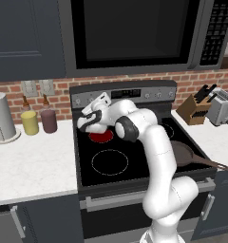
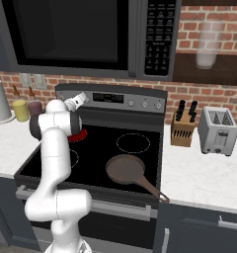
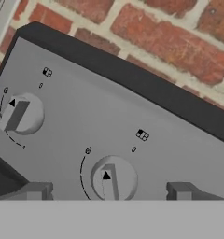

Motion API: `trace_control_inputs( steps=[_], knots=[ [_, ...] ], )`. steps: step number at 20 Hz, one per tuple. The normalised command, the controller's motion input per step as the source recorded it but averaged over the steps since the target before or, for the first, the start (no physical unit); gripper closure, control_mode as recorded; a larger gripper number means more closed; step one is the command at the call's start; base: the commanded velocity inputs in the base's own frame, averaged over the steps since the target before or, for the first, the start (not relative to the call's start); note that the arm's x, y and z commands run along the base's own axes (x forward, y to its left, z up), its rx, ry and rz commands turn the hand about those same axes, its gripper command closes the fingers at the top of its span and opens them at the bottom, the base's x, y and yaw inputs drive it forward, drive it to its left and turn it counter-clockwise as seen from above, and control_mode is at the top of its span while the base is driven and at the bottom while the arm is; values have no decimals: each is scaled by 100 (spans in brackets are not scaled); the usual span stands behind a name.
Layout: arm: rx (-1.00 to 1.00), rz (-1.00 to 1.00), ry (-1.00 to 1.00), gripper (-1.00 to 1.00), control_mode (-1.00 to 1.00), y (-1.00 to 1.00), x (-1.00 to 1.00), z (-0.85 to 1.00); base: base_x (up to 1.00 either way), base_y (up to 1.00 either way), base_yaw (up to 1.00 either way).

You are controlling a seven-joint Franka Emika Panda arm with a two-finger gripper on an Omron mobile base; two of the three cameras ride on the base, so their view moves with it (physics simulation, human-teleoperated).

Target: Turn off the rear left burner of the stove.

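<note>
Hand view shows the hand (image 3: 107,190) released, fingertips either side of a knob (image 3: 113,179) on the stove (image 1: 130,156) panel, above the red rear left burner (image 1: 101,136).

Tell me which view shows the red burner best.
The left base view: the burner glows red in front of the hand, though the arm covers part. The right base view shows a red sliver beside the arm.

My two base views look forward and down from behind me, left and right, sharing the stove (image 1: 130,142). My hand view sits close against its control panel (image 3: 132,116).
</note>
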Motion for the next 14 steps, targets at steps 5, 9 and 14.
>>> trace_control_inputs(
  steps=[5, 9, 14],
  knots=[
    [0, 0, 0, 100, -100, 0, 4, 0, 0, 0, 0],
    [0, 0, 0, 100, -100, 0, 0, 0, 0, 0, 0],
    [0, 0, 0, 100, -100, 0, 0, 0, 0, 0, 0]
  ],
)
